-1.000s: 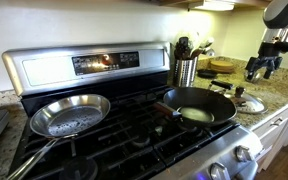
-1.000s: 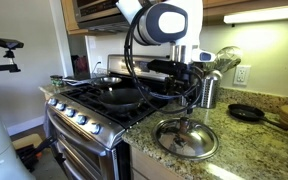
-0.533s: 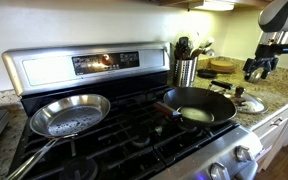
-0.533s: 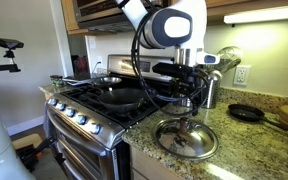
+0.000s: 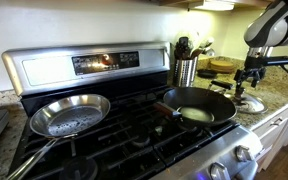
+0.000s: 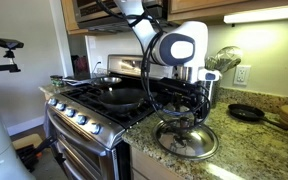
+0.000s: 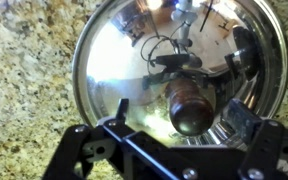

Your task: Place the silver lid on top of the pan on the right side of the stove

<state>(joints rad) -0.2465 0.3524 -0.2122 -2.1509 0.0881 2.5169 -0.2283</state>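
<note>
The silver lid (image 7: 174,60) lies knob-up on the granite counter beside the stove; it shows in both exterior views (image 5: 250,104) (image 6: 186,138). My gripper (image 7: 182,118) is open, its fingers on either side of the lid's dark knob (image 7: 189,108) without touching it. In the exterior views the gripper (image 5: 248,88) (image 6: 189,113) hangs just above the lid. The black pan (image 5: 196,106) sits on the stove's right-hand grates (image 5: 124,135), to the left of the lid, and also shows in an exterior view (image 6: 117,96).
A shiny steel frying pan (image 5: 69,114) sits on the stove's left grates. A metal utensil holder (image 5: 186,68) stands behind the black pan. A small dark skillet (image 6: 246,113) and a wooden board (image 5: 222,66) lie on the counter further back.
The arm has come down and toward the stove, bringing the open gripper from well above the counter to just over the lid's knob. The lid and pans have not moved.
</note>
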